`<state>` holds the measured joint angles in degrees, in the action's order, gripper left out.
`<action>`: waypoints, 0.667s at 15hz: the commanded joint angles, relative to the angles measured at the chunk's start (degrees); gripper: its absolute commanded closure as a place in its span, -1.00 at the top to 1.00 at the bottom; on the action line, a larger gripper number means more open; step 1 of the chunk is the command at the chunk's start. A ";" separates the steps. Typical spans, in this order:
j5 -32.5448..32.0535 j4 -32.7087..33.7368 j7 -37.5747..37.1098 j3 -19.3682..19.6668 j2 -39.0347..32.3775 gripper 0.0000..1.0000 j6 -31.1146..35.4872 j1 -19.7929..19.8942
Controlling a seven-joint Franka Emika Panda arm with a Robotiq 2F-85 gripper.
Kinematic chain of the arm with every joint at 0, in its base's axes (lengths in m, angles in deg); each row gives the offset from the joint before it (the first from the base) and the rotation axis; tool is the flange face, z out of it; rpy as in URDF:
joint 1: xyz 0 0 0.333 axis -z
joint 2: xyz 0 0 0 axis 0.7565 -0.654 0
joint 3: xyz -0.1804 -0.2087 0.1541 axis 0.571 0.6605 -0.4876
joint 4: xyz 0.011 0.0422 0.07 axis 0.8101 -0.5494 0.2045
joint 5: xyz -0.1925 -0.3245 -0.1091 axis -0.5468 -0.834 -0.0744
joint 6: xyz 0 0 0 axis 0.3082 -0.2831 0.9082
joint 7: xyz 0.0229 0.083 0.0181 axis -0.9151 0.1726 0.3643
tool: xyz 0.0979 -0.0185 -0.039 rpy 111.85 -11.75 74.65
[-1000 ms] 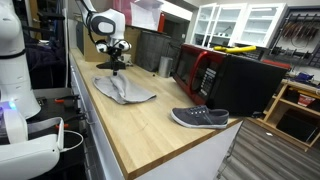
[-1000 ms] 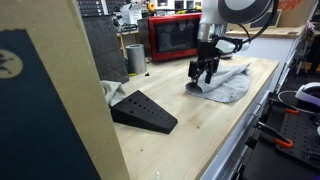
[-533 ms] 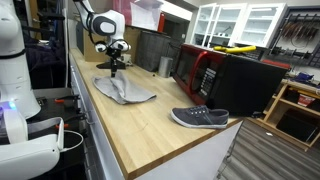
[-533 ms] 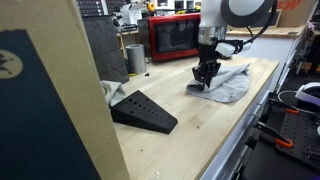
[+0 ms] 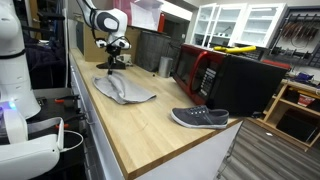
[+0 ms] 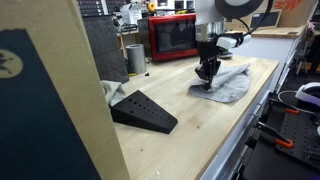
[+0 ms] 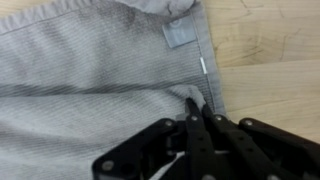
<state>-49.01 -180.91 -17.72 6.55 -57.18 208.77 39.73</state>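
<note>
A grey cloth (image 5: 127,91) lies crumpled on the wooden counter (image 5: 150,125); it also shows as the cloth (image 6: 230,84) and fills most of the wrist view, cloth (image 7: 90,70). My gripper (image 5: 112,67) points straight down at its far end, the same gripper (image 6: 209,79). In the wrist view the gripper (image 7: 197,104) is shut, with a small ridge of the cloth's hem pinched between the black fingertips. A grey sewn label (image 7: 178,35) sits on the cloth just beyond the pinch.
A grey shoe (image 5: 200,118) lies near the counter's front corner. A red microwave (image 5: 196,68), also microwave (image 6: 172,38), and a metal cup (image 6: 134,58) stand at the back. A black wedge (image 6: 145,111) rests on the counter (image 6: 200,130), which ends close to the cloth.
The jaws went from wide open over the cloth to shut on a fold of it. The arm has stayed over the same end of the cloth.
</note>
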 commanded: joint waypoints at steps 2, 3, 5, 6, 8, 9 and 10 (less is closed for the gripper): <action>3.57 5.98 11.99 0.07 1.44 -0.98 -15.26 0.42; 3.75 7.46 14.55 0.31 1.33 -0.98 -18.79 0.62; 3.81 10.16 19.18 0.84 1.19 -0.98 -25.57 1.07; 3.63 11.45 21.06 1.05 0.84 -0.98 -28.43 1.28; 3.14 13.77 25.26 1.52 0.32 -0.98 -34.59 1.80; 3.22 14.97 28.56 1.86 0.02 -0.98 -38.07 2.07; 2.97 15.94 30.80 2.05 -0.24 -0.98 -40.75 2.33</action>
<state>-46.26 -168.65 6.74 7.99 -56.39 175.83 41.26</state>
